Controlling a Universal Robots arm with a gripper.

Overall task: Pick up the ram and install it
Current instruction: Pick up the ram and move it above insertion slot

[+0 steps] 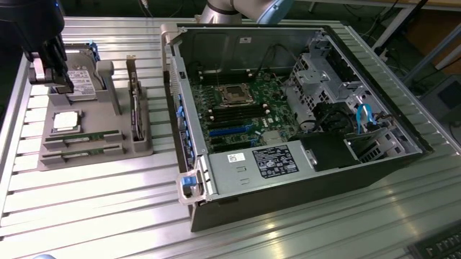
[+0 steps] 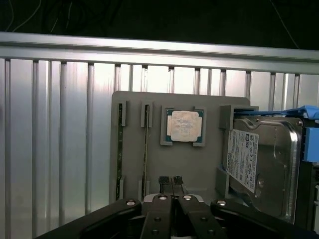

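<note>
Pincer clenched, fingers pressed together, nothing held. It hangs over the hard-drive end of the grey tray, which sits on the slatted desk beside the open computer case.

Ram is untouched in its tray slot. A second stick, just like it, lies parallel, one slot further out.

Key relation: in the exterior view the ram lies nearer the camera than the pincer, well apart from it, with the processor between the two.

The ram's long axis runs along the exterior view's left-right, level with the desk. It appears to stand on edge.

In the wrist view the ram shows as a thin strip. It is closer to the pincer than the second stick. Its long axis runs parallel with the seam between the closed fingers. Judgement: orientation already suits the grip, and only a sideways offset remains.
</note>
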